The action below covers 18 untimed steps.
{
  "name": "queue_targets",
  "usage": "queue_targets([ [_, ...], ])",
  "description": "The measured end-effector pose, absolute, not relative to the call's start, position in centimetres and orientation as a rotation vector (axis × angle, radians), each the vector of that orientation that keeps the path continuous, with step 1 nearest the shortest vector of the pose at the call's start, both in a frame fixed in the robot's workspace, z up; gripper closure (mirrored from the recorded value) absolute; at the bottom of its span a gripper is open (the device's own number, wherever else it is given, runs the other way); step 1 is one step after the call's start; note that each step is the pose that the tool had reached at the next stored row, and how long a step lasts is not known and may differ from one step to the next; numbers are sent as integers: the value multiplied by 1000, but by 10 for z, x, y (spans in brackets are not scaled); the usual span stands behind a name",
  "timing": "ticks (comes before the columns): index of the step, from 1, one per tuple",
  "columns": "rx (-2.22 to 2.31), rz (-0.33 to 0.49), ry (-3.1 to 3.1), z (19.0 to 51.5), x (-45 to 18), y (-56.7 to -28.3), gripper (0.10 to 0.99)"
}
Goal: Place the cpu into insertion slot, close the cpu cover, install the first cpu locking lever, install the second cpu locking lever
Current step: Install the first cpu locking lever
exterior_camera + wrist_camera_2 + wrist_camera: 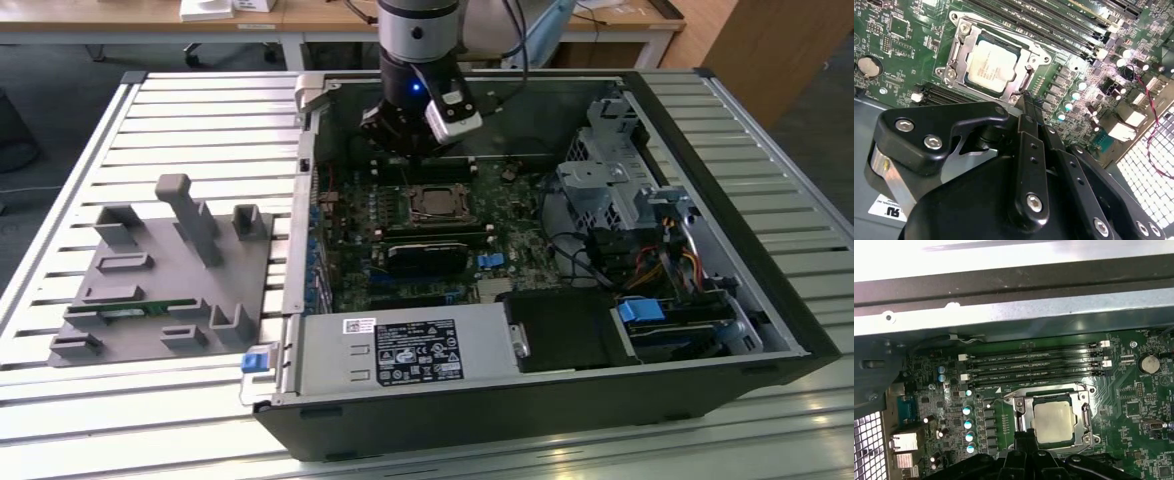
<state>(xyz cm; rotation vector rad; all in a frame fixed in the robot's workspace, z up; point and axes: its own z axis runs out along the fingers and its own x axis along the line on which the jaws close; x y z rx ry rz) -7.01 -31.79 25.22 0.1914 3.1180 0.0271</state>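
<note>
Second wrist view | square matte-silver cpu (991, 65) seated | thin metal cpu cover (996, 40) closed

Open room above cpu (1054, 422) (memory slots (1034, 371) just beside)

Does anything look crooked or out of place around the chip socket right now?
Nothing stands out. The cpu lies flat and square in the insertion slot, framed evenly by the cpu cover; the gripper sits beside it.
</note>
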Motion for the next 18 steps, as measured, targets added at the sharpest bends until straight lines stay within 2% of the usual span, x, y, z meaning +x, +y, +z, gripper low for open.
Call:
queue_targets([
  [18, 188, 27, 3117, 252, -87, -318, 980],
])
